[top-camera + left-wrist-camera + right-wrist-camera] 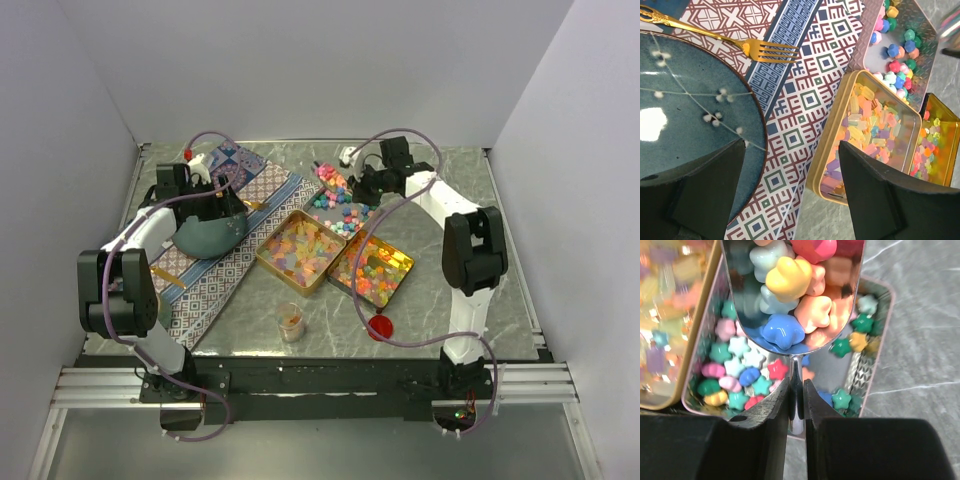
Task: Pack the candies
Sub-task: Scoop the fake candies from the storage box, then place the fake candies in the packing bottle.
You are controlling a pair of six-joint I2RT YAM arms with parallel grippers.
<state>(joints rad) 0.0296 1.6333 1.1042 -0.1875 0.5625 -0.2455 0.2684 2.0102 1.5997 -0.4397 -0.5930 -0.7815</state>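
PACKING IN PROGRESS: We see the right claw (796, 390) pressed together on the thin handle of a metal scoop (745, 300). The scoop hangs loaded over the pink tin (885, 305) at the far side of the counter (290, 160). Heaped in the scoop are star-shaped candies (790, 277) in yellow, blue, peach, pale green and pink-red. More of them, in pink, teal, white, blue and red, lie scattered on the floor of the tin below.

From above, we find that tin just beside two gold tins set side by side at mid-counter. The left gold tin (277, 232) holds translucent yellow-pink candies, and the right gold tin (400, 284) holds orange, red and yellow ones.

The left claw (791, 150) is spread wide and grips nothing. It hangs at the right rim of a dark blue bowl (690, 125), with one finger above the glaze and the other by the near corner of the left gold tin. Between them lies the patterned mat (805, 100). We cannot tell whether the claw touches the bowl. A gold fork (765, 49) lies on the mat just beyond the bowl, its tines toward the tins.

Near the front edge we note a small cup (290, 322) with something orange inside. To its right is a red disc (380, 327), right at the near corner of the right gold tin.
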